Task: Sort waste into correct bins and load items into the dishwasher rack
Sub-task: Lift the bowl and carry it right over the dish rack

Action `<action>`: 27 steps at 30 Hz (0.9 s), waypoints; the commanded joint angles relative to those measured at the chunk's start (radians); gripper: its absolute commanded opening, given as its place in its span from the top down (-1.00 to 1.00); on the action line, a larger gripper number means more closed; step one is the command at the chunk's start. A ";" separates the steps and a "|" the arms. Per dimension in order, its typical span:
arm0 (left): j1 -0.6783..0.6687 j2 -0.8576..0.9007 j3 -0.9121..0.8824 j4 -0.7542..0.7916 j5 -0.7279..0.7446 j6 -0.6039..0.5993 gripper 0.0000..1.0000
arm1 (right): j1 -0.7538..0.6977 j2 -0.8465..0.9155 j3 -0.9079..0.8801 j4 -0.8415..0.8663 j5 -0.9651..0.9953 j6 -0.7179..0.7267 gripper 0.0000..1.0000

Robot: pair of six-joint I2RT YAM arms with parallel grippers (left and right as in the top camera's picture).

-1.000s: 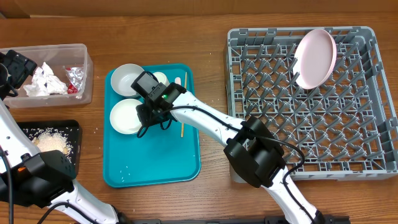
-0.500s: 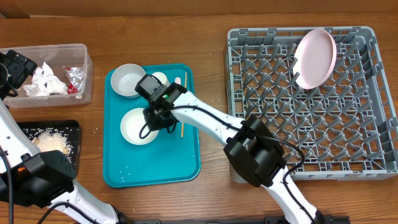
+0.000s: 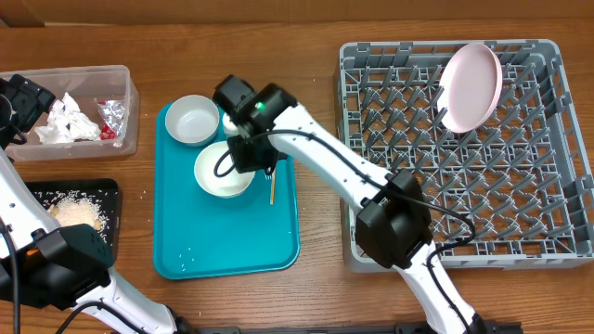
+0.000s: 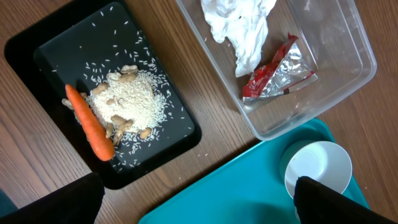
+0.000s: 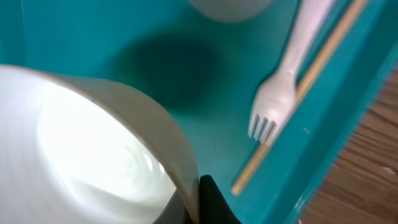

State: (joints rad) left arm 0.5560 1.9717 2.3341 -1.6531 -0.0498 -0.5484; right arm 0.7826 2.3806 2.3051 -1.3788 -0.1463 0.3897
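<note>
I find the near half of the teal tray [image 3: 227, 246] bare and open to approach. Its far half is crowded: far bowl [image 3: 193, 121], near bowl [image 3: 219, 176], wooden stick [image 3: 272, 190] at the right edge, and the right arm [image 3: 320, 169] reaching over the near bowl and across the gap to the dishwasher rack [image 3: 492, 209]. There only the pink plate [image 3: 471, 86] blocks the far rows.

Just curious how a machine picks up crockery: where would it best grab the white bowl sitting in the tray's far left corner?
By its rim, straight down from above: the bowl sits upright, mouth open, so one finger fits inside, one outside. Probably the rim part away from the wall of the teal tray.
</note>
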 commanded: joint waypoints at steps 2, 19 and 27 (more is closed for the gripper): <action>-0.006 0.003 -0.005 0.002 -0.012 -0.013 -1.00 | -0.029 -0.124 0.071 -0.062 0.117 -0.022 0.92; -0.006 0.003 -0.005 0.002 -0.012 -0.013 -0.99 | -0.362 -0.413 0.071 -0.315 0.651 0.167 0.92; -0.006 0.003 -0.005 0.002 -0.012 -0.013 -0.99 | -0.570 -0.549 -0.017 -0.315 0.652 0.154 0.92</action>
State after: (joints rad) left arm 0.5560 1.9717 2.3341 -1.6531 -0.0498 -0.5484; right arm 0.2680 1.9335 2.3207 -1.6917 0.4793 0.5457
